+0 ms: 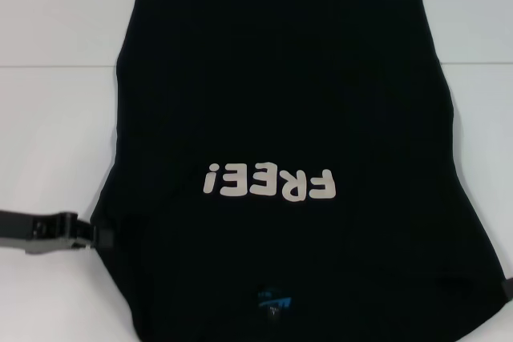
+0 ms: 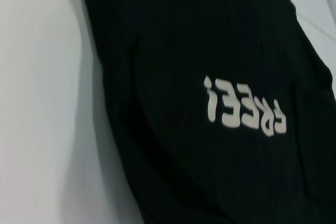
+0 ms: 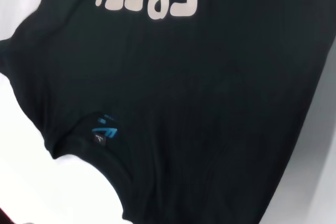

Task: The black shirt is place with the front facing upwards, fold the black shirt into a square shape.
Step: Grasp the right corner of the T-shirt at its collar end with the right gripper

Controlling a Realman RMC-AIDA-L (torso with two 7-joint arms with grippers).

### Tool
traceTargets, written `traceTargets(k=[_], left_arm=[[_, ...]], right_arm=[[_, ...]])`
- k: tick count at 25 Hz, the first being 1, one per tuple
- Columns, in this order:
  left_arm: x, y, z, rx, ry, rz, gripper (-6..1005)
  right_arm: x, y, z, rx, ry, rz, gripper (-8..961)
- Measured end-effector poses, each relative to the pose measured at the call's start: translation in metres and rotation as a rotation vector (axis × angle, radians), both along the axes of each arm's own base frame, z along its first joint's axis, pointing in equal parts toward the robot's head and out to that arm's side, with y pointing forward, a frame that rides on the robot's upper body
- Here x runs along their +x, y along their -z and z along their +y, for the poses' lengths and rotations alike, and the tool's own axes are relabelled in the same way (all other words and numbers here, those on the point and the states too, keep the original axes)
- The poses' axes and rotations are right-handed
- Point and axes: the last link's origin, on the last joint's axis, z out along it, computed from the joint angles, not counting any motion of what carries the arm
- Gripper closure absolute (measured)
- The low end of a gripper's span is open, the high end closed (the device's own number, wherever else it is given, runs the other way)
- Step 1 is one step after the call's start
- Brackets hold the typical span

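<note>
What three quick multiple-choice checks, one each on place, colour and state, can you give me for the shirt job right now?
1. Where is the left gripper in the head view?
A. At the left edge of the black shirt
B. Over the lettering
C. At the far hem

2. What colour is the "FREE!" lettering?
A. Red
B. Off-white
C. Yellow

3. How does the shirt lie on the white table?
A. Rolled into a tube
B. Bunched in a ball
C. Spread out, print side up

Answers: 1 A, the gripper meets the fabric's left edge. 2 B, the letters are pale against black. 3 C, the lettering and the blue neck label both face up.
</note>
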Motion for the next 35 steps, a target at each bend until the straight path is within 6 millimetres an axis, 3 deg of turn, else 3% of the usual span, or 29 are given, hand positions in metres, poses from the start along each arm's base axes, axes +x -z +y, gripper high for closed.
traceTargets(k=[20, 25, 28, 35], left_arm=[[-0.002, 0.004, 0.000, 0.009, 0.023, 0.019, 966], [-0.001, 0.006, 0.002, 0.012, 0.030, 0.026, 966], [-0.001, 0.006, 0.003, 0.012, 0.032, 0.026, 966], [-0.001, 0.006, 0.004, 0.017, 0.031, 0.030, 966]], right_arm=[[0.015, 0.012, -0.005, 0.024, 0.059, -0.041, 827], [0.026, 0.004, -0.008, 0.066, 0.090, -0.046, 619], [0.031, 0.001, -0.010, 0.080, 0.102, -0.056, 380], [0.031, 0.004, -0.010, 0.082, 0.105, -0.056, 107]])
